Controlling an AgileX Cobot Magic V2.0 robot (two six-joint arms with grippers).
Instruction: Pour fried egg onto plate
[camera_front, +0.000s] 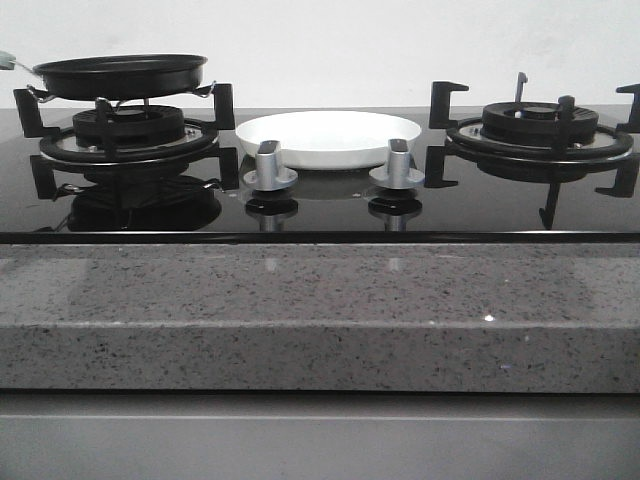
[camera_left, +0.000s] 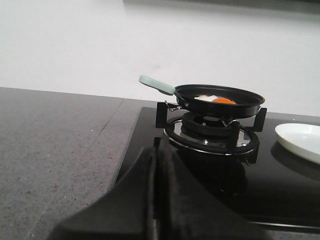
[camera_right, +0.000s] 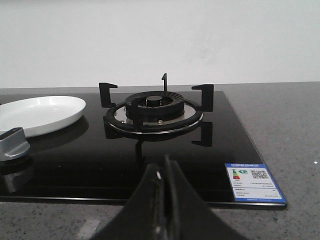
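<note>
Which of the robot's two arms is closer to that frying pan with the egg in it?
The left. Its tool faces the frying pan on the left burner. The right tool faces the bare right burner, beyond the plate.

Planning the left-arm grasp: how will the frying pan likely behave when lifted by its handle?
The frying pan sits on the left burner's prongs, its pale handle jutting off one side, so it will probably sag toward the bowl. It looks thin and shallow, likely light. The fried egg lies loose inside and may slide on any tilt.
</note>
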